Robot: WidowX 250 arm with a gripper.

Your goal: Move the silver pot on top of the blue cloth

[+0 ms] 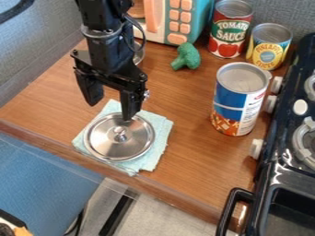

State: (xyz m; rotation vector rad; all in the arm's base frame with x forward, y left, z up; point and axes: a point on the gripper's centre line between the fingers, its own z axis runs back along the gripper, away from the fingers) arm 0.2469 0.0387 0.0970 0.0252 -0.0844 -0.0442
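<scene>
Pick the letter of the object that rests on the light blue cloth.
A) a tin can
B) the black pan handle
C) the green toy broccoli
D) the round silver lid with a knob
D: the round silver lid lies on the light blue cloth, whose corners and edges stick out around its rim.

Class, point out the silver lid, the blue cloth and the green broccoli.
Silver lid [120, 135]: camera view, central knob.
Blue cloth [162, 133]: camera view, uncovered right part.
Green broccoli [190, 56]: camera view, rounded head.
</scene>
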